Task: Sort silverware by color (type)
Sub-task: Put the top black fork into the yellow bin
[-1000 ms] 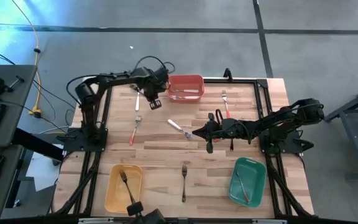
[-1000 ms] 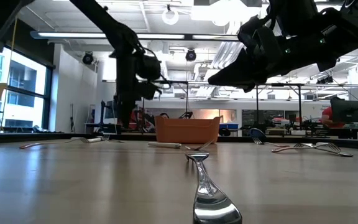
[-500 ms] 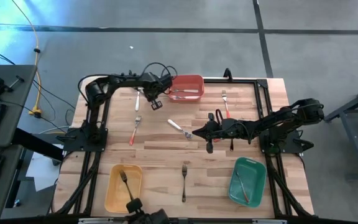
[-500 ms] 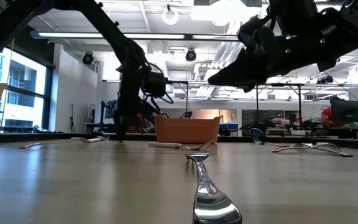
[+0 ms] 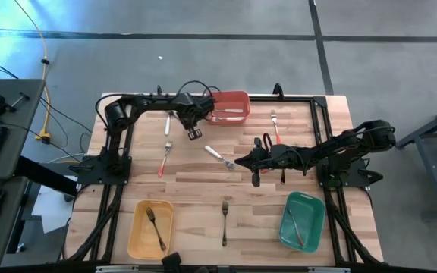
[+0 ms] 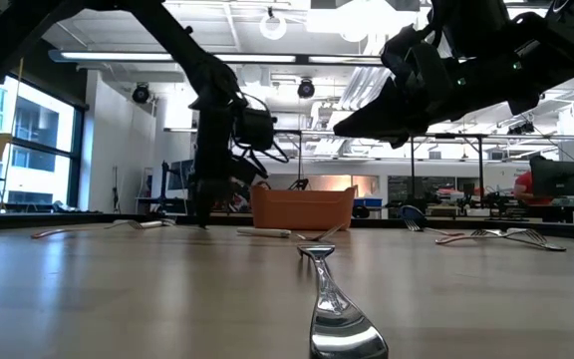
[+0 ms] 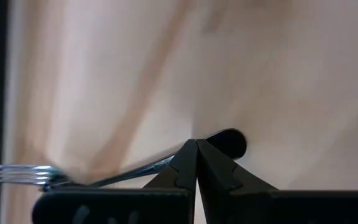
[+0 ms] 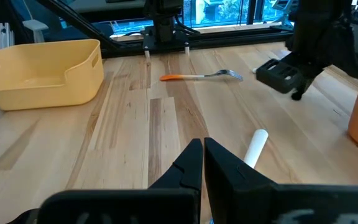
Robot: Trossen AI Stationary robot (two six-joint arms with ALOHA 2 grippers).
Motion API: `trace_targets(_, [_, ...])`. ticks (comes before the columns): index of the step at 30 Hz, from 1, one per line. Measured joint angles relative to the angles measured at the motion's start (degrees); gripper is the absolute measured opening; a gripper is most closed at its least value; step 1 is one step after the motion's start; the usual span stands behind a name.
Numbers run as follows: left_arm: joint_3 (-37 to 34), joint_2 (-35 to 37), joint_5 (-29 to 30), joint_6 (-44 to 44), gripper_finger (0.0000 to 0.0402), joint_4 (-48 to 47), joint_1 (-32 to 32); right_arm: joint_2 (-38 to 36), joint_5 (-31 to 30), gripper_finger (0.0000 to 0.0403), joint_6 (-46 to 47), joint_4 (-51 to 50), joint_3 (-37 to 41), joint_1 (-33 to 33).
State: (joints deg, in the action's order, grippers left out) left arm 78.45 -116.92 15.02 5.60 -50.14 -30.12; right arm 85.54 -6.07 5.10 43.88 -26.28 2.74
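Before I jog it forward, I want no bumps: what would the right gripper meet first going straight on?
Probably the white-handled utensil, lying just ahead of the right gripper, slightly off its line. Past that, bare table; the red-handled fork lies farther on. Depth is uncertain.

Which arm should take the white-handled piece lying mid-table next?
Right. The right gripper hangs right at the white-handled piece, with nothing in it. The left gripper is farther off, beside the red bin, and appears shut and empty above a fork.
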Motion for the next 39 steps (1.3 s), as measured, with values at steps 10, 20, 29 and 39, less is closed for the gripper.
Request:
trace_targets(10, [-0.2, 4.2, -9.3, 4.9, 0.0, -6.2, 5.4, 0.0, 0.0, 0.0, 0.0, -0.5, 0.0, 0.0])
trace_targets(20, [-1.0, 6.0, -6.6, 19.4, 0.0044, -9.3, 7.0, 0.0, 0.0, 0.0, 0.0, -0.9, 0.0, 0.0])
trace_targets(29, [-6.6, 6.0, -0.6, 30.6, 0.0126, -1.4, 5.1, 0.0, 0.0, 0.0, 0.0, -0.8, 0.0, 0.0])
trace_targets(39, [-9.5, 6.0, 3.6, 32.8, 0.0114, 1.0, 2.6, 0.0, 0.0, 0.0, 0.0, -0.8, 0.0, 0.0])
